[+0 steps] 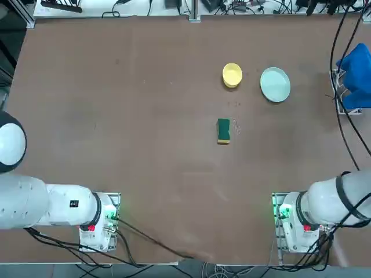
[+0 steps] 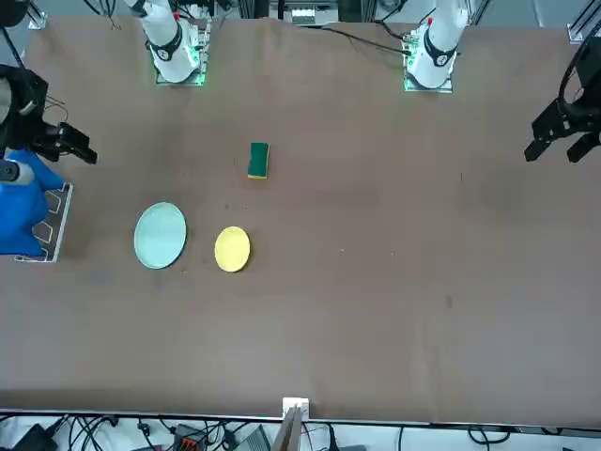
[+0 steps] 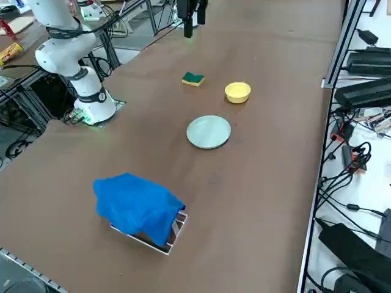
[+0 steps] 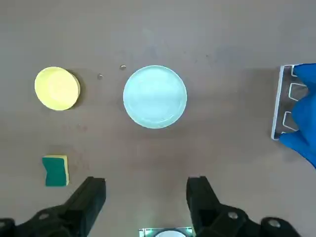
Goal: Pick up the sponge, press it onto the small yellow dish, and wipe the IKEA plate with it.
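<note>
Green-topped yellow sponge block (image 4: 56,170) lies untouched; I see right gripper (image 4: 146,190) high above table, fingers spread, empty. Next: descend, grasp sponge.

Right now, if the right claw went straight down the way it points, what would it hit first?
Probably bare table. The open right claw points down at empty brown surface, short of the IKEA plate, with the sponge off to one side. Depth is uncertain.

sponge (image 1: 223,131) lies near dish (image 1: 232,75), plate (image 1: 275,84)
</note>
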